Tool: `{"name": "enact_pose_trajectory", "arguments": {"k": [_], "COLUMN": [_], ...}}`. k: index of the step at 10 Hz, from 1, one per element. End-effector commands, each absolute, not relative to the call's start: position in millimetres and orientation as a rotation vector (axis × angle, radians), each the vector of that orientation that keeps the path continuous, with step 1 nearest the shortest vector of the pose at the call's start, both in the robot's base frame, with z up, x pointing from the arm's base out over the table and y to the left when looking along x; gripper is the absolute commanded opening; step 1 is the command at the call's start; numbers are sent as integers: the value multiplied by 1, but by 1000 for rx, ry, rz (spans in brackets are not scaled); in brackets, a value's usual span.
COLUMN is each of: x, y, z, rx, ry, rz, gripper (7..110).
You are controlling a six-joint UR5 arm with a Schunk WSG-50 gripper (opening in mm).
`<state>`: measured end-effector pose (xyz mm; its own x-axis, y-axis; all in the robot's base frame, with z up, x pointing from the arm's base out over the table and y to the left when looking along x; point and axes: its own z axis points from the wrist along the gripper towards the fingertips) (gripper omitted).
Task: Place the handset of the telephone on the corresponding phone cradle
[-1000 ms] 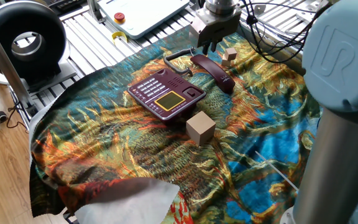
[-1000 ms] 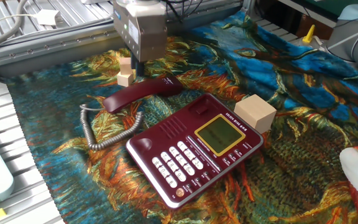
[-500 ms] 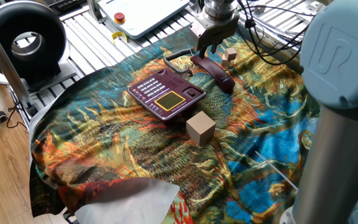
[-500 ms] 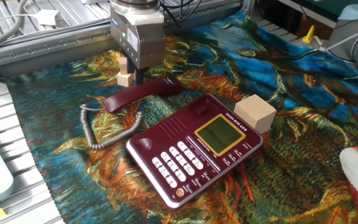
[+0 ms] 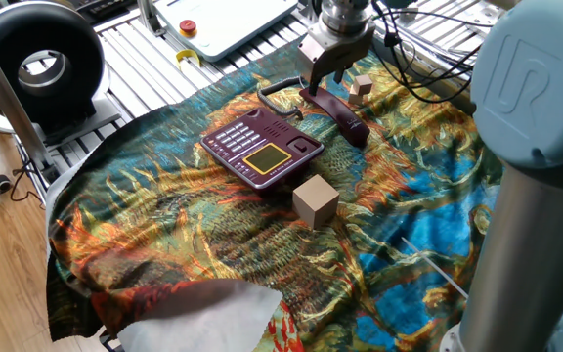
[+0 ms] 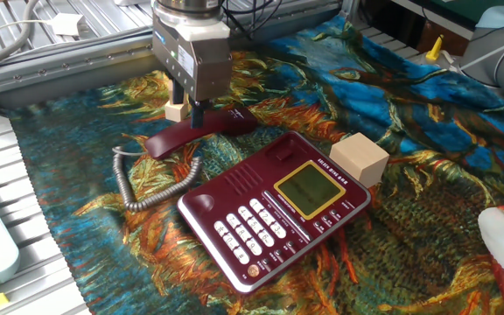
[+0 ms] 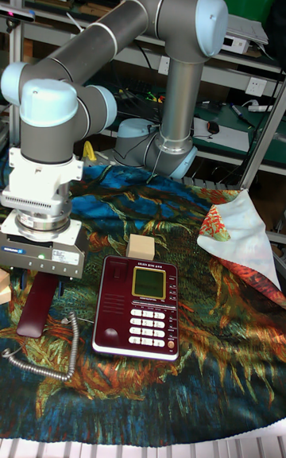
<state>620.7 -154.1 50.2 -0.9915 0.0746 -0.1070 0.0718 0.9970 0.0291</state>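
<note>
The handset lies flat on the patterned cloth that covers the table, off the phone and just beside its cradle side. The fingers stand straight down over the middle of the handset, one on each side of the bar, spread a little wider than it; whether they touch it cannot be told. The tall view shows the handset reaching out from under the fingers toward the camera, with the phone to one side of them. A grey coiled cord runs from the handset end nearest the camera in the tall view. A small wooden block sits right behind the fingers. A larger wooden cube stands past the phone, well away from them.
</note>
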Motion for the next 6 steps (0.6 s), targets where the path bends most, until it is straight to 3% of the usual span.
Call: {"name": "enact_pose_trajectory", "arguments": {"k": [1, 6], "x": [619, 603], "y": [-153, -151], "z": [48, 44], "rx": [99, 108], "ry": [3022, 3016], "rz": [40, 41], "gripper": [66, 66]}}
